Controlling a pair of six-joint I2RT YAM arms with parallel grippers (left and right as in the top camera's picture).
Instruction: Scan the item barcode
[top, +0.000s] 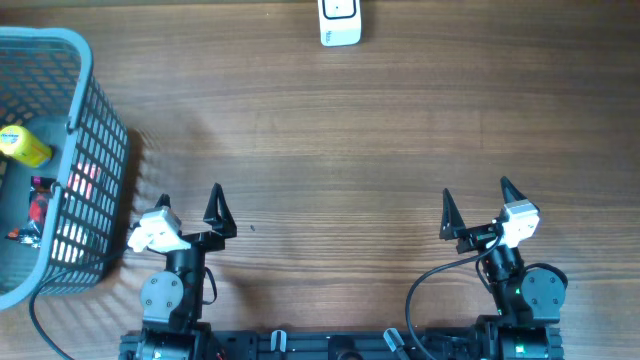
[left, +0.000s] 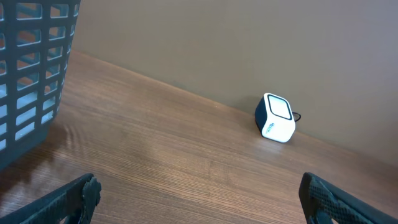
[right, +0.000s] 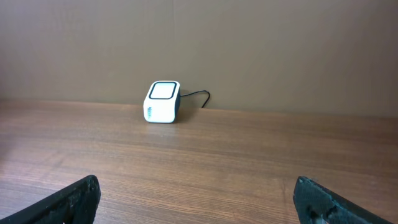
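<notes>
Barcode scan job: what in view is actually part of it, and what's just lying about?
Part of the job:
- barcode scanner
- basket holding the items
- yellow item in it, one candidate
- left gripper and right gripper, both open and empty

Just there:
- scanner cable
- wooden table

Basket (top: 100, 150) cut off by the overhead view's left edge, yellow item (top: 25, 146) inside partly out of frame, red items (top: 38, 207) beneath too small to identify, scanner (top: 340, 28) clipped at the top edge.
</notes>
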